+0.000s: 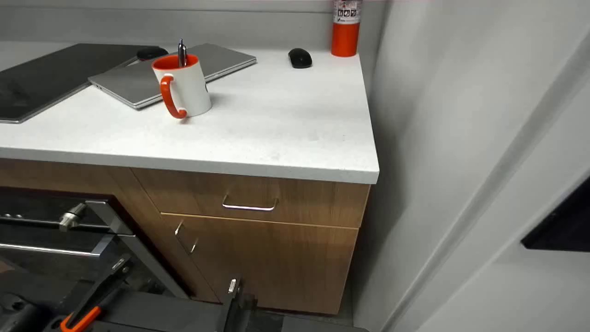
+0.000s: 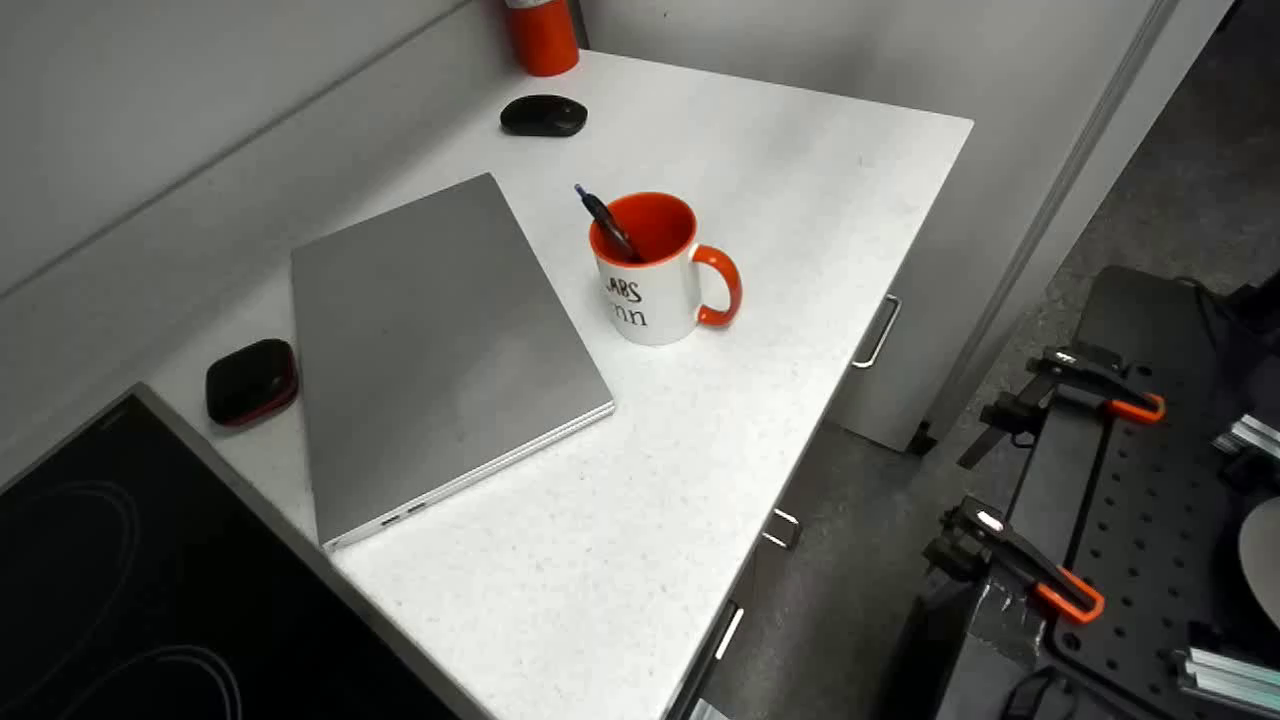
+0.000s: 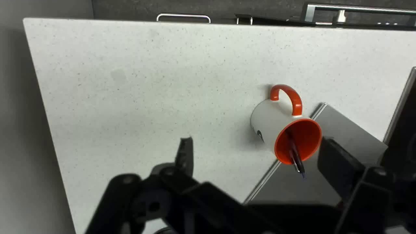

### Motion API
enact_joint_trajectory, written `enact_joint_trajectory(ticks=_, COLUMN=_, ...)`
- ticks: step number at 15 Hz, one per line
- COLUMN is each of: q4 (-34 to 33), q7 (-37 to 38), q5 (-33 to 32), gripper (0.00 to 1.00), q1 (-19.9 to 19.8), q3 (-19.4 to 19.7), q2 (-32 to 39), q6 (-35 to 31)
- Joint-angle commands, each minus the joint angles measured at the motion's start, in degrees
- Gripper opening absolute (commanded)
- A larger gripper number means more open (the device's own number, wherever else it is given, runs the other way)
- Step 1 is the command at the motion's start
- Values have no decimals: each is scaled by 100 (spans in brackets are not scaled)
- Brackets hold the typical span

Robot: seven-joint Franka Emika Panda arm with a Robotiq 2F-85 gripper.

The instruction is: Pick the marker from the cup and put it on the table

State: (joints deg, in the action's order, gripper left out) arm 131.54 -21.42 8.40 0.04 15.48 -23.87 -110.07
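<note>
The marker, a thin dark pen-like stick, leans inside the cup with its top end above the rim; it also shows in an exterior view and the wrist view. The cup, a white mug with red-orange handle and inside, stands upright on the white table. My gripper is open and empty in the wrist view. Its fingers appear on either side of the cup's mouth and marker, touching neither as far as I can see. The gripper is out of both exterior views.
A closed grey laptop lies beside the cup. A small black oval object, a black mouse and a red cylinder stand toward the back. A black cooktop and a grey wall flank the counter.
</note>
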Motion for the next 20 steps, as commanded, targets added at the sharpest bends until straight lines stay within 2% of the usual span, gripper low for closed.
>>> enact_joint_trajectory(ticks=1, q4=-9, q7=-48, q5=55, gripper=100, q1=-145, q3=-121, q2=20, q6=25)
enact_joint_trajectory(ticks=5, q4=-8, q7=-48, q5=55, gripper=100, q1=-145, q3=-120, q2=20, q6=25)
enact_joint_trajectory(ticks=10, q4=268, q7=-126, q5=242, gripper=100, q1=-28, q3=-256, q2=101, q6=-719)
enact_joint_trajectory(ticks=15, q4=539, q7=-35, q5=661, gripper=100, q1=178, q3=-518, q2=673, q6=-1997)
enact_joint_trajectory(ticks=17, q4=570, q7=79, q5=622, gripper=100, q1=185, q3=-677, q2=952, q6=-2417)
enact_joint_trajectory(ticks=18, q4=589, q7=16, q5=502, gripper=100, q1=91, q3=-640, q2=698, q6=-2068)
enact_joint_trajectory(ticks=20, q4=604, q7=38, q5=498, gripper=100, q1=99, q3=-734, q2=921, q6=-2299)
